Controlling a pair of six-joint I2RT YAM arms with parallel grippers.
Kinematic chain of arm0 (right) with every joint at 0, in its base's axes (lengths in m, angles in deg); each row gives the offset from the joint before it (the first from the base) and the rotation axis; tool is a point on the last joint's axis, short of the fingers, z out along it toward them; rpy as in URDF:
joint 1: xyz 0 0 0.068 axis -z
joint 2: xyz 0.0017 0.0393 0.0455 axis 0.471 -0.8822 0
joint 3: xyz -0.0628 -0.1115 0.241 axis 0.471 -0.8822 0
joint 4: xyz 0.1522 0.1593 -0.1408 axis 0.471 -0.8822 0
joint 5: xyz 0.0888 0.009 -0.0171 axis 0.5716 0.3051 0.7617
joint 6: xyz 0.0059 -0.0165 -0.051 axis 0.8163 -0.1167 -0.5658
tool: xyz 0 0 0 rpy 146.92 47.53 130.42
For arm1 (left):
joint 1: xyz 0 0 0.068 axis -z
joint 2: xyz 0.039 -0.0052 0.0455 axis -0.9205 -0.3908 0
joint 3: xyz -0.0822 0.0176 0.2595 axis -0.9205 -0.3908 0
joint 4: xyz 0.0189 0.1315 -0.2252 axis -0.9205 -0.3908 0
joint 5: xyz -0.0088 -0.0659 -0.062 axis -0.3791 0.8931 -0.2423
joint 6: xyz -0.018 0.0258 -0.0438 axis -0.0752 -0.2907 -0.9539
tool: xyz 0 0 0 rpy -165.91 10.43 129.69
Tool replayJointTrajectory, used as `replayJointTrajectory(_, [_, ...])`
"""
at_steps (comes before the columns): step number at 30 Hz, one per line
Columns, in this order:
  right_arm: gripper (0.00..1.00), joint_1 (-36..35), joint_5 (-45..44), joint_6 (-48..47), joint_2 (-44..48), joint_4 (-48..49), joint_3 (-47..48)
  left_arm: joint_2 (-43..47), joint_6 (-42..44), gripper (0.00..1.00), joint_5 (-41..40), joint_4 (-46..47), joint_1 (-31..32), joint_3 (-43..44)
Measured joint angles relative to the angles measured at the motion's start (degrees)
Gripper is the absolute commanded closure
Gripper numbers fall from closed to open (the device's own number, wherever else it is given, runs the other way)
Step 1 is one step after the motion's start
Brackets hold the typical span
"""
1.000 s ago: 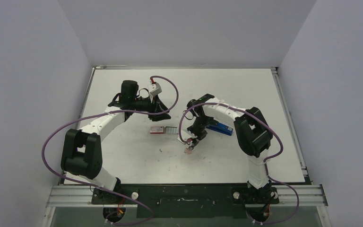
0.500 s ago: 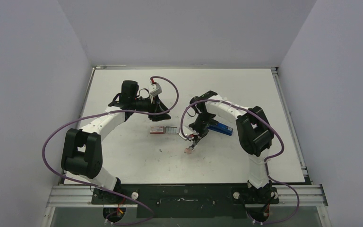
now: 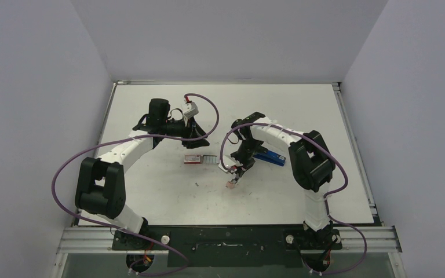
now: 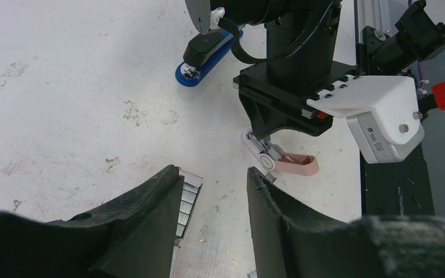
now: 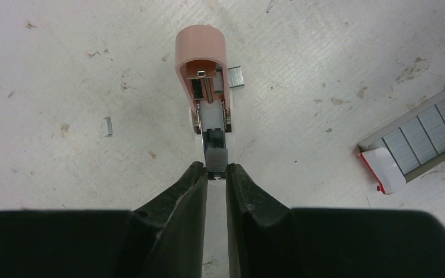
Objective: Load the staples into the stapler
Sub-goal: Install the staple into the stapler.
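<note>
The blue stapler (image 3: pixel 271 157) lies on the table right of centre, also seen in the left wrist view (image 4: pixel 205 55). The red-and-white staples box (image 3: pixel 192 159) lies open at the centre, with rows of grey staples (image 5: pixel 423 136) in it. My right gripper (image 5: pixel 214 168) is shut on a short grey staple strip (image 5: pixel 215 155). That strip sits in the metal channel of a small pink piece (image 5: pixel 200 46), whose pink end touches the table. My left gripper (image 4: pixel 214 174) hangs open over the box (image 4: pixel 188 194), holding nothing.
A loose bit of staples (image 5: pixel 236 76) lies beside the pink piece, and a single staple (image 5: pixel 108 126) lies further left. The white tabletop (image 3: pixel 150 191) is scuffed. The right arm's wrist camera housing (image 4: pixel 382 116) stands close in front of my left gripper.
The right arm's elbow has shifted slightly to the right. The pink piece, the box and the left arm have stayed put.
</note>
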Motion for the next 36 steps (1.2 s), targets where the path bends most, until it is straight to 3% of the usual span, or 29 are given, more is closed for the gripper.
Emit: replayJointTrajectory(36, [0.89,-0.76,-1.22,1.53,0.0,1.92,-1.09,-0.42,0.04,0.57,0.02,0.0,0.0,0.0])
